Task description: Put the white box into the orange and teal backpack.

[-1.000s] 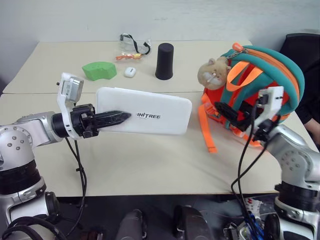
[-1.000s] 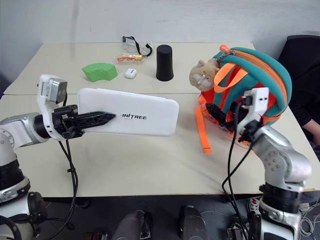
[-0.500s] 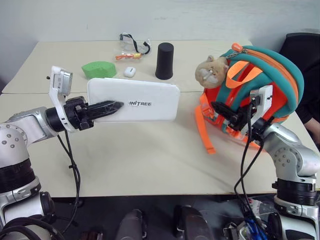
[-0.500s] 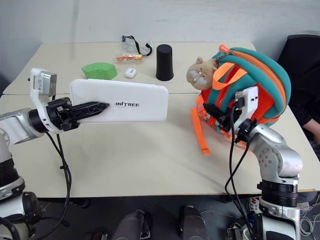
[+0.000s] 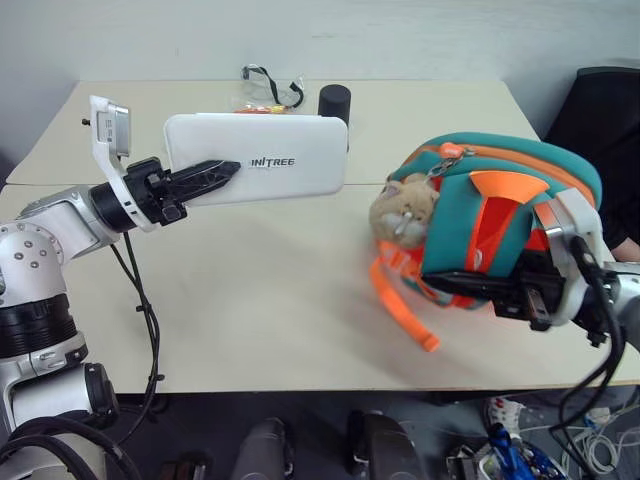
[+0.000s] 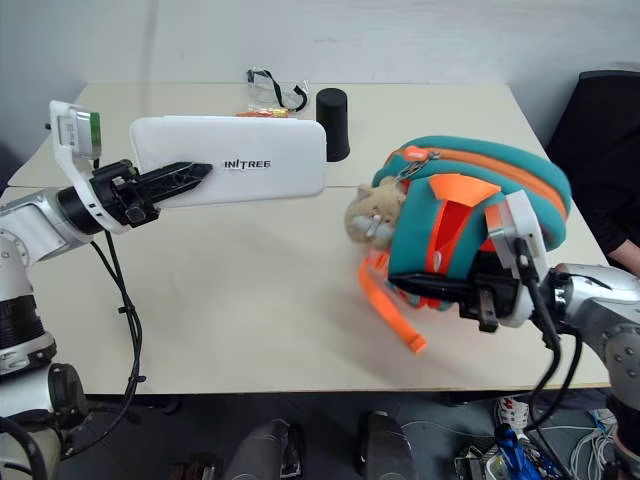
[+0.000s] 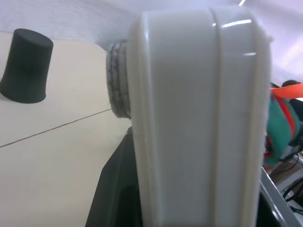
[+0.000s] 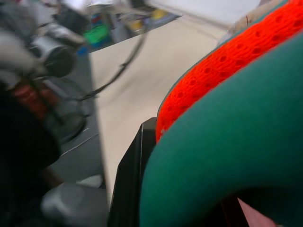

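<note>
The left gripper (image 5: 215, 172) clamps the box (image 5: 262, 169) by one end – it may pivot loose – while the right gripper (image 5: 470, 287), shut on the backpack (image 5: 500, 215), holds it with the zip seemingly closed.

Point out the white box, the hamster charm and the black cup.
white box (image 5: 270, 165): left eye view, on its front face near the lettering.
hamster charm (image 5: 402, 210): left eye view, on its plush head.
black cup (image 6: 333, 123): right eye view, on its side wall behind the box.

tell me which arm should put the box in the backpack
Left, likely: its tool holds the box aloft, while the right tool is clamped on the backpack, steadying it.
</note>
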Controlling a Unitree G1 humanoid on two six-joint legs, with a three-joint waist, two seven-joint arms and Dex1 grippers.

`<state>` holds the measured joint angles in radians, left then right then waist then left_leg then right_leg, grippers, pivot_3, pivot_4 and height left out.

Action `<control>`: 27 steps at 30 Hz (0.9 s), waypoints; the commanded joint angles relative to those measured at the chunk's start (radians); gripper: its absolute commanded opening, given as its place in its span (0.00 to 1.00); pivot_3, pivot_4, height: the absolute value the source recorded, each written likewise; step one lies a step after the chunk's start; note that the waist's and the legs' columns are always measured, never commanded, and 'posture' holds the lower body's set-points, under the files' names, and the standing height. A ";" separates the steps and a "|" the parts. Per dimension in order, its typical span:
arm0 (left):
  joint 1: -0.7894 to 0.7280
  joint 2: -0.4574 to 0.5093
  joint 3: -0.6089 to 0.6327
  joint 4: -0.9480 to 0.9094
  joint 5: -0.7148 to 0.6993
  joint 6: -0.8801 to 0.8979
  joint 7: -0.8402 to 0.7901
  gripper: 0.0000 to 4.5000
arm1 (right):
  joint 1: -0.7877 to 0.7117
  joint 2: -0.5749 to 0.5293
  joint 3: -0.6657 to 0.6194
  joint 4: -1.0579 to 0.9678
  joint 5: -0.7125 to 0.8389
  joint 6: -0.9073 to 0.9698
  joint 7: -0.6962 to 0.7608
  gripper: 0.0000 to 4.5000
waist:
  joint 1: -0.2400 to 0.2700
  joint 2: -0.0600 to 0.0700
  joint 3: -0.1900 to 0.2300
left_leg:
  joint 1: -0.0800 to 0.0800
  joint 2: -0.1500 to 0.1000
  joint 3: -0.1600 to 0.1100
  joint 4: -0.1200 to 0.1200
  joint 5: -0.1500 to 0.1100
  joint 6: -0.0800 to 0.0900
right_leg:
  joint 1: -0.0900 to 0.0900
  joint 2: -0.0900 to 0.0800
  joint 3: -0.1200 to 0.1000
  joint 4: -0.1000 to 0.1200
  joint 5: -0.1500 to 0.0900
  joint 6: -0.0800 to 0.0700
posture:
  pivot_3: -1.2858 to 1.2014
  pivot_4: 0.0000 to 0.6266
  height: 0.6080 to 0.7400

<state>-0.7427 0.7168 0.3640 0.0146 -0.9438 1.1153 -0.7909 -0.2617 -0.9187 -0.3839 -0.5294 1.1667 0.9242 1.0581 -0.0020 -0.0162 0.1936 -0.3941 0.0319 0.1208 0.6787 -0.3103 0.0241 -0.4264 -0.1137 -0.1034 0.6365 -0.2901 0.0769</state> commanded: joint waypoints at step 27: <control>-0.107 0.046 -0.303 -0.047 0.157 -0.294 -0.395 0.28 | 0.135 -0.059 0.056 0.030 -0.036 -0.057 0.042 0.01 | 0.025 -0.004 0.002 | 0.000 -0.001 -0.001 0.002 0.000 0.000 | 0.001 0.002 -0.001 -0.001 0.000 0.000 | 0.52 0.24 1.00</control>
<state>-0.8134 0.7548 0.1067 -0.0238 -0.8204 0.8646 -1.1170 -0.1244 -0.9798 -0.3256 -0.5075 1.1263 0.8702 1.0963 0.0225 -0.0203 0.1955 -0.3941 0.0306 0.1206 0.6812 -0.3104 0.0249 -0.4249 -0.1109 -0.1045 0.6357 -0.2897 0.0776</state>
